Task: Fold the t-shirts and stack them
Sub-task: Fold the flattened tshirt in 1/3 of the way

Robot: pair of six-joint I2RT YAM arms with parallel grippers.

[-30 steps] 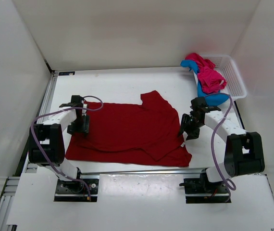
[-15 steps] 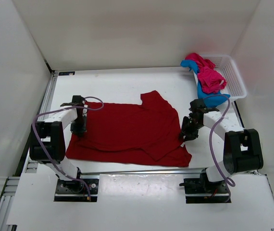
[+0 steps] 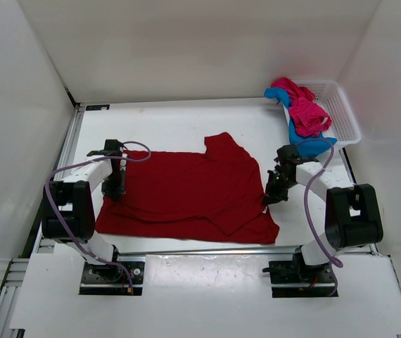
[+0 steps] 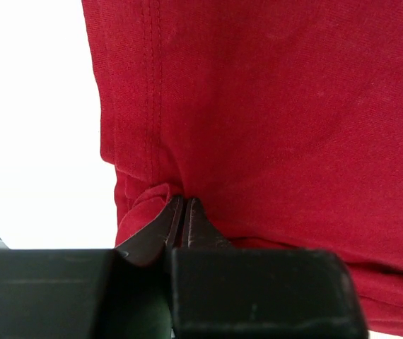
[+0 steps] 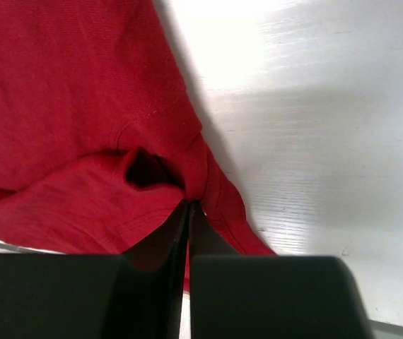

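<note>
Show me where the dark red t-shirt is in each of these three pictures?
Top external: the dark red t-shirt lies spread flat, centre of the picture.
Left wrist: the t-shirt fills centre and right, pinched in the jaws.
Right wrist: the t-shirt fills the left, pinched in the jaws.
Shared landmark: the white table bordering it.

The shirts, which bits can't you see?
- Top view: most of the blue t-shirt is hidden under the pink t-shirt.
- Left wrist view: the left gripper, with its body, covers the near edge of the dark red t-shirt.
- Right wrist view: the right gripper, shut, hides how much cloth it pinches.
</note>
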